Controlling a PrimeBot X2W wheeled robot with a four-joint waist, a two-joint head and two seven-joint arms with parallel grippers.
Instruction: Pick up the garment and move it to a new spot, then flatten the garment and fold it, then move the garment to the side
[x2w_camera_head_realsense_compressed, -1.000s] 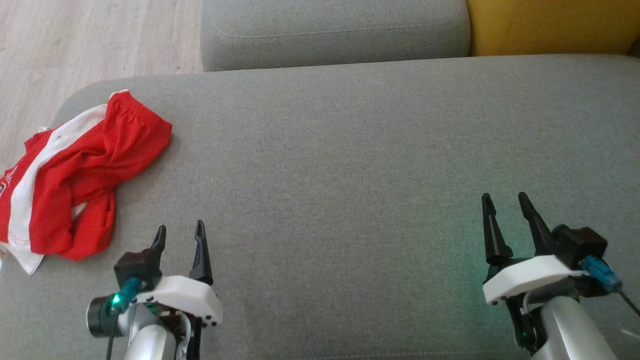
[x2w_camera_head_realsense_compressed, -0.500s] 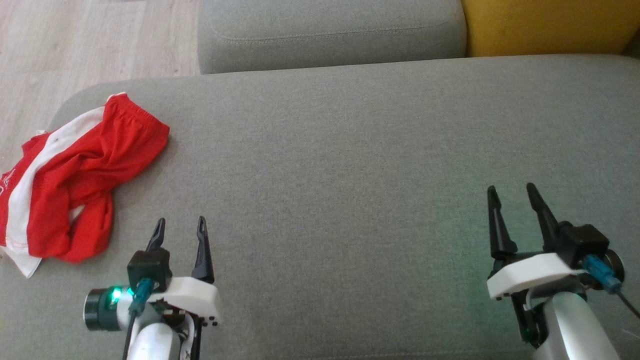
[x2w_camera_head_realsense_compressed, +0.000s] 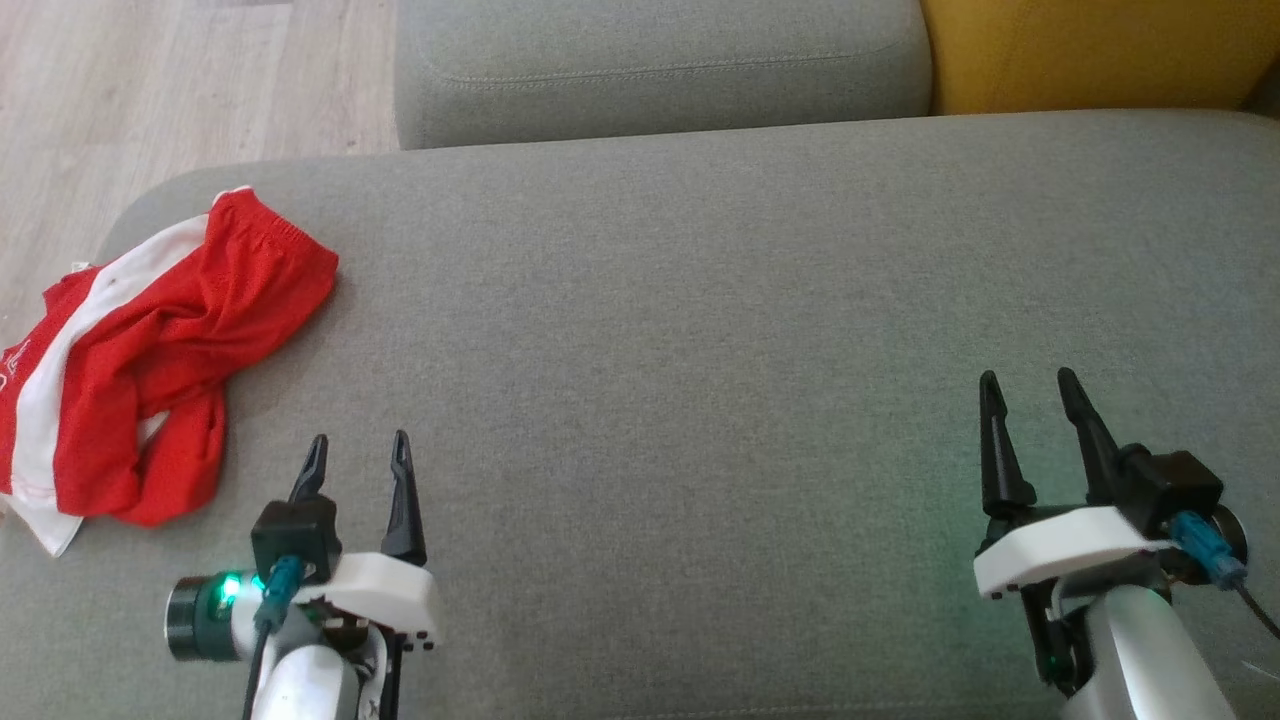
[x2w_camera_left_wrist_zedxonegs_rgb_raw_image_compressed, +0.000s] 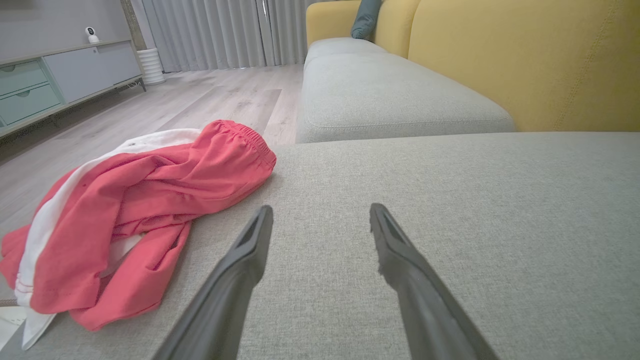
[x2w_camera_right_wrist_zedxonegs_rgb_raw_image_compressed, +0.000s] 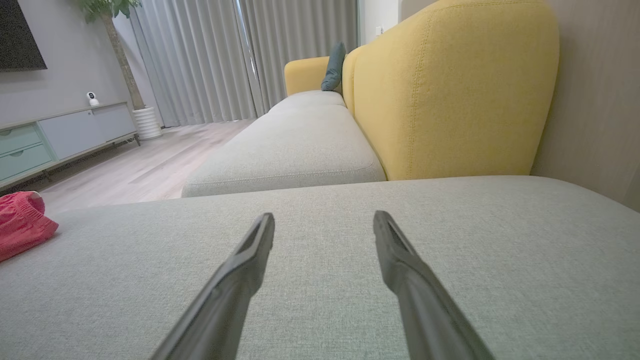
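Head view, looking down on a broad grey seat cushion (x2w_camera_head_realsense_compressed: 700, 330). A red garment (x2w_camera_head_realsense_compressed: 170, 350) with a white side stripe lies crumpled at the cushion's far-left corner. It reaches the rounded left edge, and its gathered waistband is turned toward the middle of the cushion. The left gripper (x2w_camera_head_realsense_compressed: 358, 450) sits at lower left, near the garment's closest fold but apart from it. Its two dark fingers (x2w_camera_head_realsense_compressed: 403, 500) are parted over bare upholstery and hold nothing. The right gripper (x2w_camera_head_realsense_compressed: 1030, 385) sits at lower right, well apart from the garment, its fingers likewise parted and empty. Left wrist view: the spread fingers rise over plain grey fabric, and the garment lies to their left, its nearest fold close to the left finger without touching it. Right wrist view: the spread fingers frame bare cushion, and a small red portion of the garment shows at the left edge. Beyond the cushion lie a second grey seat (x2w_camera_head_realsense_compressed: 660, 60), a yellow backrest (x2w_camera_head_realsense_compressed: 1090, 50) and, at upper left, a pale wooden floor (x2w_camera_head_realsense_compressed: 150, 80).
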